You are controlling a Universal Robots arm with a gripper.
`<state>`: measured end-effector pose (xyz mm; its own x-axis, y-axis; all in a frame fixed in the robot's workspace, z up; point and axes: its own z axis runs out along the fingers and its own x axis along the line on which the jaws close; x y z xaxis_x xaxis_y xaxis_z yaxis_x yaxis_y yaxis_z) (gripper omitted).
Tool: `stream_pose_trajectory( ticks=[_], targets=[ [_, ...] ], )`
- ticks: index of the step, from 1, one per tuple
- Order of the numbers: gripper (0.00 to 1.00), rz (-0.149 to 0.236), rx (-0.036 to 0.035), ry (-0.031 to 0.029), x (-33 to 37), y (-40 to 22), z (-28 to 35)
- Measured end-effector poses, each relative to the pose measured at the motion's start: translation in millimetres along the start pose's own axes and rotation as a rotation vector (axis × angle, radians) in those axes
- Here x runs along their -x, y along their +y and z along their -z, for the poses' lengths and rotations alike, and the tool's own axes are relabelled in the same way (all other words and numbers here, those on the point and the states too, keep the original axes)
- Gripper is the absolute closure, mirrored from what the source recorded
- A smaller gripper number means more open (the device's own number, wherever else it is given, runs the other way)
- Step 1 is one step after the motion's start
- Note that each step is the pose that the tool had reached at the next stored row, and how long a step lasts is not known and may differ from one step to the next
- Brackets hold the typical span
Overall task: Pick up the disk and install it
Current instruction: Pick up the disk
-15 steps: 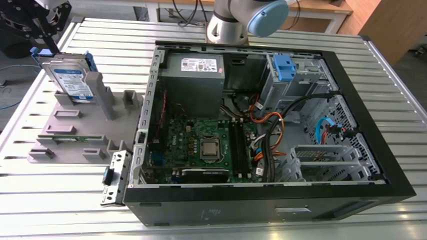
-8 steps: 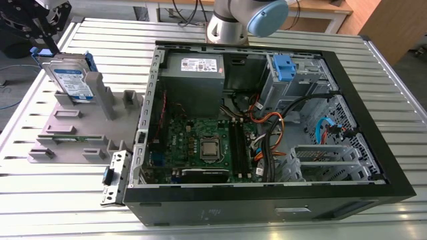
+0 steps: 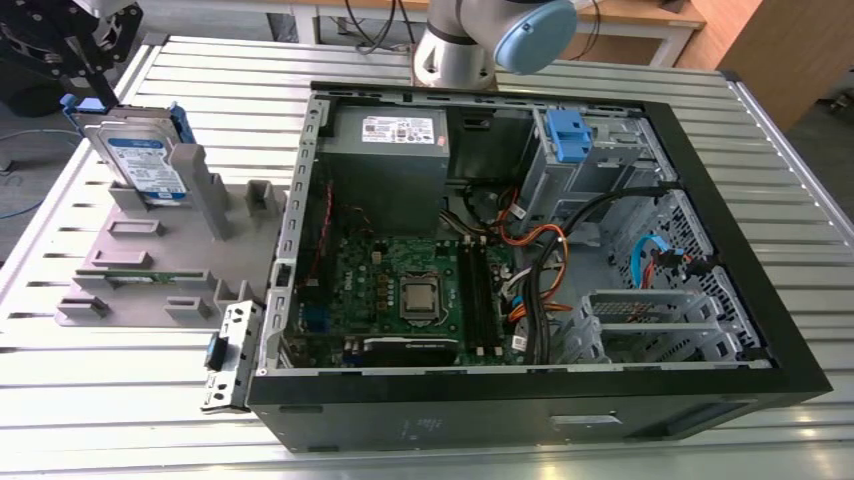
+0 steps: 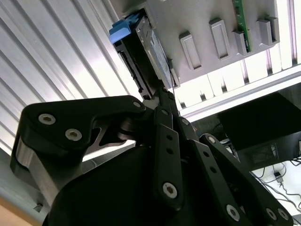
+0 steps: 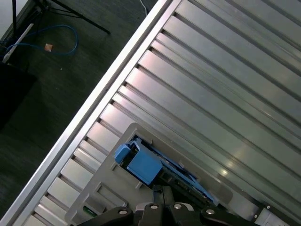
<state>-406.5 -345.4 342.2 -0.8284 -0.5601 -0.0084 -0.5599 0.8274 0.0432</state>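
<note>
Shiny ribbed metal table (image 3: 747, 150), matt grey plastic holder (image 3: 147, 262), blue-plastic-framed disk (image 3: 144, 165)

The arm (image 3: 458, 55) in the exterior view is a smooth silver-grey tube, and its joint wears a rounded pale blue cap (image 3: 534, 35). In the second wrist view the gripper (image 4: 162, 94) is matt black all over: thick, round-cornered plates and long slim link bars, pinned with bright silver socket-head screws (image 4: 47, 119), above a bulky black body. One plate's side face looks grey
</note>
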Motion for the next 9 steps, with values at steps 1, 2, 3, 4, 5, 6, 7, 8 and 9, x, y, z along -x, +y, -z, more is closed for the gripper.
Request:
stream_pose_trajectory(
  ticks=[1,2,3,4,5,6,7,8,9],
  targets=[
    [0.89,0.007,0.0001,0.0003,0.0,0.0,0.0],
    [0.89,0.013,0.0001,0.0005,0.0,0.0,0.0],
    [0.89,0.02,0.0002,0.0008,0.0,0.0,0.0],
    [0.89,0.026,0.0002,0.0011,0.0,0.0,0.0],
    [0.89,0.03,0.0003,0.0012,0.0,0.0,0.0],
    [0.89,0.03,0.0003,0.0012,0.0,0.0,0.0],
    [0.89,0.03,0.0003,0.0013,0.0,0.0,0.0],
    [0.89,0.03,0.0003,0.0013,0.0,0.0,0.0],
    [0.89,0.03,0.0003,0.0013,0.0,0.0,0.0]
  ],
)
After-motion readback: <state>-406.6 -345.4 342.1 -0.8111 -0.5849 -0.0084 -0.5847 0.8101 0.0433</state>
